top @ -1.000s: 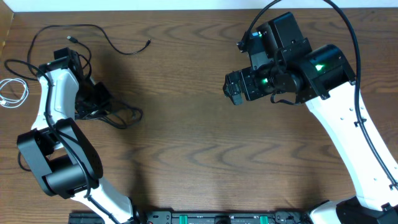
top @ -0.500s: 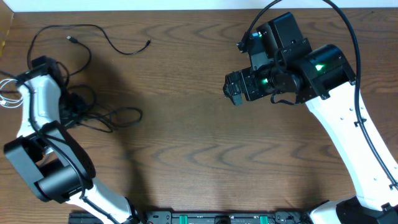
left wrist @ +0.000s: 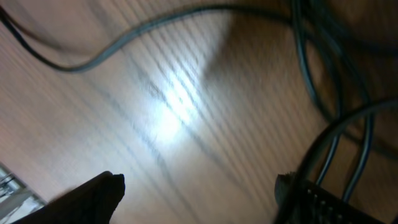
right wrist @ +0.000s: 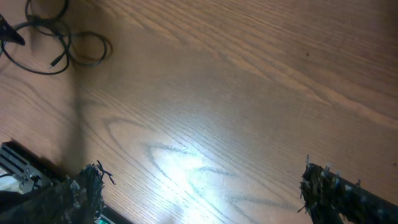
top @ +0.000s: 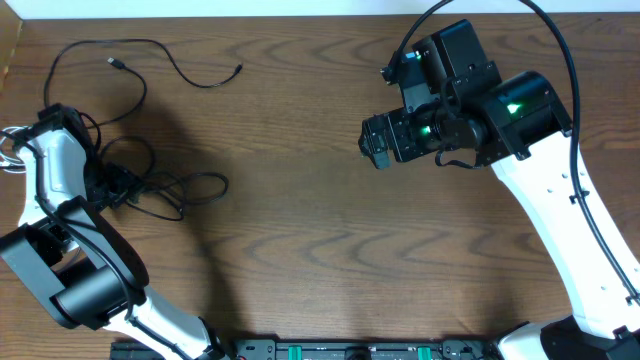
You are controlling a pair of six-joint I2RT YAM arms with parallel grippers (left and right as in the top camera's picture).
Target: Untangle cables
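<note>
One black cable (top: 150,45) lies in a long open arc at the back left, with plugs at both ends. A second black cable (top: 170,190) lies in loose loops beside my left arm. A bit of white cable (top: 8,138) peeks out at the table's left edge. My left gripper (top: 108,182) (left wrist: 199,190) hangs low over those loops, open, with bare wood between its fingers. Black strands (left wrist: 336,134) run past its right finger (left wrist: 292,190). My right gripper (top: 375,140) (right wrist: 202,190) hovers open over bare table at the middle right, far from the cables (right wrist: 59,43).
The wooden table (top: 300,230) stretches between the two arms. Thick black robot cables (top: 575,90) arc over the right arm. The table's back edge (top: 300,14) meets a white wall. A dark rail (top: 330,350) runs along the front edge.
My left arm has swung left. Its gripper has gone from shut to open. The right arm has not moved.
</note>
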